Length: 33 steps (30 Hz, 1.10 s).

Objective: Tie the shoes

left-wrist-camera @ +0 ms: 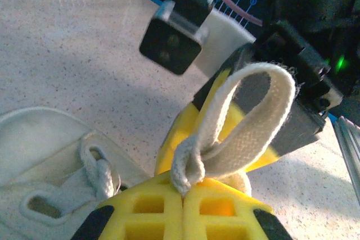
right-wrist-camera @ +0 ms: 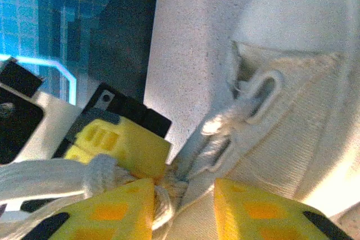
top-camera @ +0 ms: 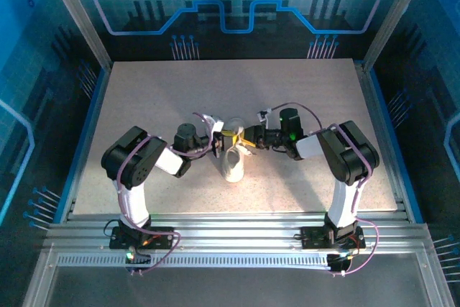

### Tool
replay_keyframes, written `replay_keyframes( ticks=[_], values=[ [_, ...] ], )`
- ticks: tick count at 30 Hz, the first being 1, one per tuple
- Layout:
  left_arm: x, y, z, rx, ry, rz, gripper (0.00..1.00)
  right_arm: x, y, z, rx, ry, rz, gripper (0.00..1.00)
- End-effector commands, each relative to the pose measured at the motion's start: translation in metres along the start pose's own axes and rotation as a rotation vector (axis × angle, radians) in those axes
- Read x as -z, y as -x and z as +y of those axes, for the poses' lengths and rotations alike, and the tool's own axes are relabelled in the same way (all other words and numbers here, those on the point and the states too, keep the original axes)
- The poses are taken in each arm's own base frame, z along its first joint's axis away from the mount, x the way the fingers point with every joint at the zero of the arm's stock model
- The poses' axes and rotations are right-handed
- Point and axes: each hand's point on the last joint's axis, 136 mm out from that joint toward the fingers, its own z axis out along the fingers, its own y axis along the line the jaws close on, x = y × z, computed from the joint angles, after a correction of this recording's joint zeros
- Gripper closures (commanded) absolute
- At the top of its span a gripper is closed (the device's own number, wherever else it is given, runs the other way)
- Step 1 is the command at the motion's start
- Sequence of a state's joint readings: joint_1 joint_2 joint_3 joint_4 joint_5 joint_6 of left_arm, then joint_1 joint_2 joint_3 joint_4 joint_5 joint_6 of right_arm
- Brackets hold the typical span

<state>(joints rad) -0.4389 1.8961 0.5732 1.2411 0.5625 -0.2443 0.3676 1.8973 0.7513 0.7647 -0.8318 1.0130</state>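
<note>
The shoe [top-camera: 233, 167] is a small white sneaker in the middle of the table, toe away from the arm bases. My left gripper [top-camera: 218, 141] is just left of its opening, and my right gripper [top-camera: 248, 143] is just right of it. In the left wrist view, my left gripper [left-wrist-camera: 183, 195] is shut on the base of a white lace loop [left-wrist-camera: 253, 133], with the shoe [left-wrist-camera: 39, 150] at lower left. In the right wrist view, my right gripper [right-wrist-camera: 183, 206] stands open over the shoe [right-wrist-camera: 298, 127]. A lace strand [right-wrist-camera: 163, 206] and shoe fabric lie between its fingers.
The speckled table [top-camera: 144, 106] has free room on all sides of the shoe. Metal frame posts [top-camera: 75, 12] and blue panels wall it in, and an aluminium rail [top-camera: 237, 224] runs along the near edge by the arm bases.
</note>
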Motion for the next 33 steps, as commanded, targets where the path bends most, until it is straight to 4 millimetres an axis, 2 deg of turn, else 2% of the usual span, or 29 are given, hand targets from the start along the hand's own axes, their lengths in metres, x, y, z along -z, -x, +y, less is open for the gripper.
replay_keyframes(
  ticks=[1,4,7,9,15,21,23,27,33],
  values=[
    [-0.001,0.011,-0.008,-0.027,-0.027,-0.045,1.00,-0.003,-0.004,-0.006,-0.027,-0.009,0.001,0.77],
    [-0.001,0.012,-0.008,-0.027,-0.027,-0.046,1.00,-0.004,-0.004,-0.007,-0.034,-0.013,0.002,0.79],
    [-0.001,0.011,-0.009,-0.026,-0.032,-0.042,1.00,-0.005,-0.003,-0.002,-0.028,0.008,0.006,0.68],
    [-0.002,0.011,-0.008,-0.025,-0.030,-0.042,1.00,-0.005,-0.002,0.001,-0.021,0.018,0.006,0.64],
    [-0.003,0.008,-0.005,-0.018,-0.026,-0.036,1.00,-0.009,-0.005,0.008,0.002,0.037,0.029,0.62],
    [-0.004,0.003,-0.003,0.013,-0.028,-0.028,1.00,-0.017,-0.014,0.015,0.037,0.067,0.070,0.67],
    [-0.004,0.003,-0.001,0.030,-0.030,-0.029,1.00,-0.019,-0.016,0.018,0.053,0.081,0.080,0.72],
    [-0.001,0.001,0.000,0.046,-0.026,-0.035,1.00,-0.014,-0.012,0.020,0.103,0.056,0.041,1.00],
    [0.007,0.000,0.002,0.067,-0.029,-0.044,1.00,0.014,-0.003,0.016,0.230,-0.126,-0.023,1.00]
  ],
)
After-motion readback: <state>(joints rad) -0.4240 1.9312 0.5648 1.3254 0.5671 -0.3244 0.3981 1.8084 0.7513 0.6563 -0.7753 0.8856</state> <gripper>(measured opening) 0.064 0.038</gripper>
